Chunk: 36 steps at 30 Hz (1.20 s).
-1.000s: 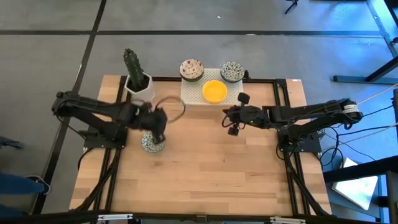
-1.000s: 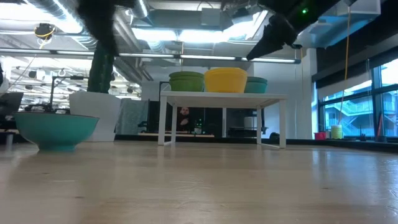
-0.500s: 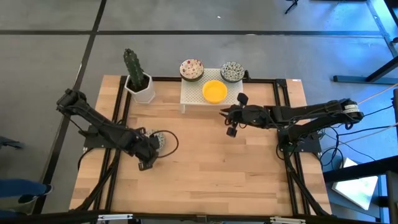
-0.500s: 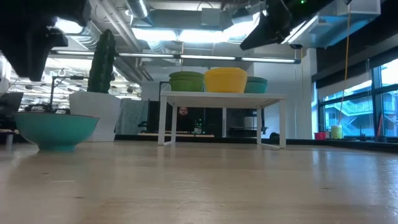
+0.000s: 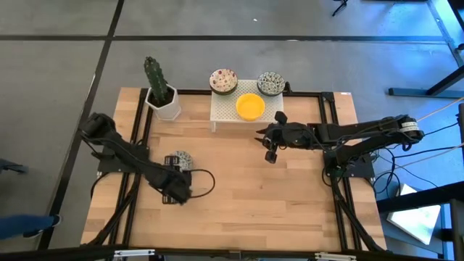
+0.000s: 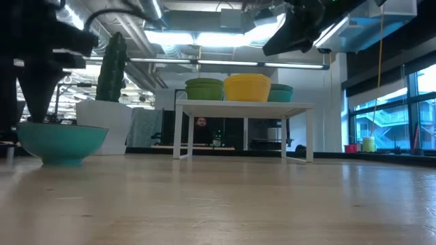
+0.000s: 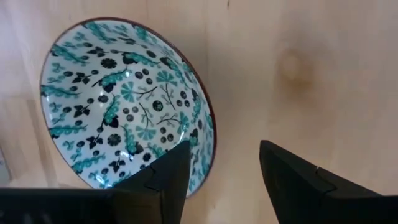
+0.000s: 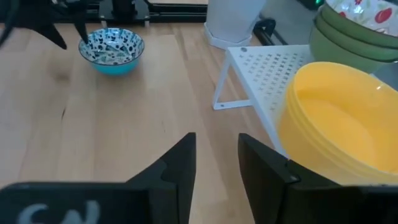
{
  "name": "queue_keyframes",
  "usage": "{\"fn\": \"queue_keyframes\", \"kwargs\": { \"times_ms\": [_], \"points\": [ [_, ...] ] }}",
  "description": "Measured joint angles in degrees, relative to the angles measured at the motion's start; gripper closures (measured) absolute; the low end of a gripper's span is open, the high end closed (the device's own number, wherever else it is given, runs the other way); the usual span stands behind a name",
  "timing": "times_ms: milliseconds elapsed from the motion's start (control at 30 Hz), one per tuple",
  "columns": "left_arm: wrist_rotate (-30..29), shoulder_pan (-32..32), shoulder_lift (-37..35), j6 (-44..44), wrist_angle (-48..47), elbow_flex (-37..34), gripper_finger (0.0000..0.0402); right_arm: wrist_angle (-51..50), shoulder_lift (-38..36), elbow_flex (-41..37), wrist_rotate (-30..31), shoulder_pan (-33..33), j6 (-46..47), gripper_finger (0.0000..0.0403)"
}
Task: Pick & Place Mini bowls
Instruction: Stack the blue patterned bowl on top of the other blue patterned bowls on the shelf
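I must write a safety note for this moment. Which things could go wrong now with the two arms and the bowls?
The left gripper, open, sits right beside the patterned bowl on the table; a careless sweep could knock the bowl. The right gripper, open, faces the yellow bowls stacked at the edge of the white perforated stand; a misjudged approach might push the stack or shift the stand. The cactus pot stands close by the stand too.

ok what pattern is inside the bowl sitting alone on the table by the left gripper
White with teal and dark floral motifs and dots inside the mini bowl; its outside is teal. Clearest in the left wrist view.
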Motion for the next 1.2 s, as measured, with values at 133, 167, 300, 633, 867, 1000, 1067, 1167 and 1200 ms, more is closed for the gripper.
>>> {"fn": "queue_keyframes", "kwargs": {
  "times_ms": [133, 167, 300, 633, 867, 1000, 1067, 1167, 1200],
  "points": [
    [-0.9, 1.1, 3.4, 0.2, -0.1, 0.0, 0.0224, -0.1, 0.0, 0.0, -0.3, 0.4, -0.3, 0.0283],
    [-1.2, 1.4, 4.2, 0.6, -0.1, 0.0, 0.0227, -0.1, 0.0, 0.0, -0.5, 0.5, -0.4, 0.0283],
    [-1.7, 2.3, 6.6, 3.9, 0.1, 0.0, 0.0253, -0.1, 0.0, 0.0, -1.5, 0.6, -0.8, 0.0283],
    [-10.3, 1.6, 7.4, 25.4, 1.2, 1.0, 0.0389, 4.7, 5.3, 0.0, -5.9, 0.5, -5.3, 0.0283],
    [-5.2, 2.1, 7.2, 43.9, 10.7, 3.0, 0.039, 19.1, 17.8, 0.0, -16.3, 2.6, -22.2, 0.0282],
    [-1.4, 3.4, 7.2, 48.7, 16.0, 3.0, 0.039, 22.6, 22.1, 1.4, -21.4, 5.1, -32.4, 0.0282],
    [-1.3, 3.7, 7.2, 50.7, 18.3, 3.0, 0.039, 22.6, 23.9, 2.9, -25.2, 5.9, -35.4, 0.0282],
    [-1.0, 4.5, 7.2, 54.1, 20.7, 3.0, 0.0391, 22.7, 27.4, 5.5, -31.6, 7.0, -38.7, 0.0282],
    [-0.9, 4.9, 7.2, 55.5, 21.7, 3.0, 0.0391, 22.4, 28.8, 6.5, -32.6, 7.2, -39.3, 0.0282]
  ]
}}
